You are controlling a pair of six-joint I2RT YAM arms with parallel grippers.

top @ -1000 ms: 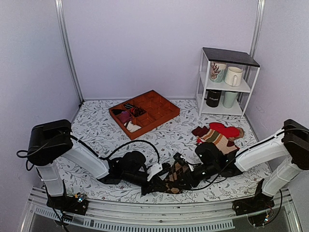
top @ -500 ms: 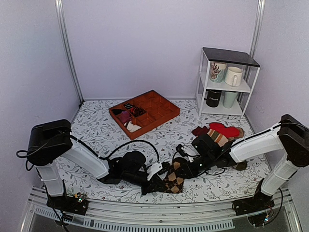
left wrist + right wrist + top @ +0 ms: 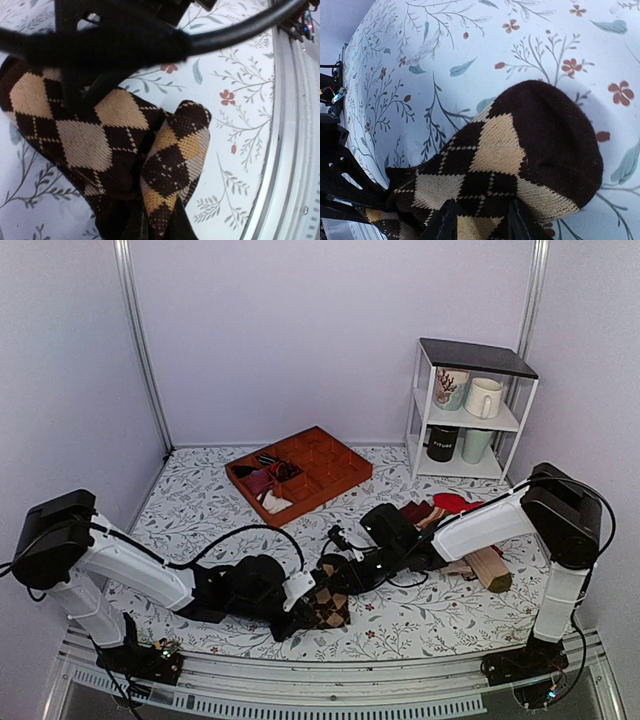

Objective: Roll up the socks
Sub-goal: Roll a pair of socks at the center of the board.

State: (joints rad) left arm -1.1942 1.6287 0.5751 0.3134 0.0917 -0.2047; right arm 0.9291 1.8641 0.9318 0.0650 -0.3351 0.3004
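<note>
The dark brown argyle socks (image 3: 328, 606) lie bunched on the table near the front edge, between both grippers. My left gripper (image 3: 302, 596) comes in from the left. In the left wrist view the socks (image 3: 95, 135) fill the left and middle of the frame, and my left gripper (image 3: 159, 222) is shut on a folded-up lobe of them. My right gripper (image 3: 338, 576) reaches in from the right. In the right wrist view my right gripper (image 3: 480, 222) is part open over the socks (image 3: 530, 135), whose rounded dark end lies on the floral cloth.
An orange divided tray (image 3: 335, 478) with small bundles sits at the back centre. A white shelf (image 3: 425, 405) with mugs stands at the back right. Red and striped socks (image 3: 455, 508) and a beige one (image 3: 487, 566) lie at the right. The metal front rail (image 3: 295, 150) is close to the socks.
My right gripper has swung left across the table with its fingers apart over the socks. The argyle socks have shifted left and bunched shorter. My left arm has drawn back left.
</note>
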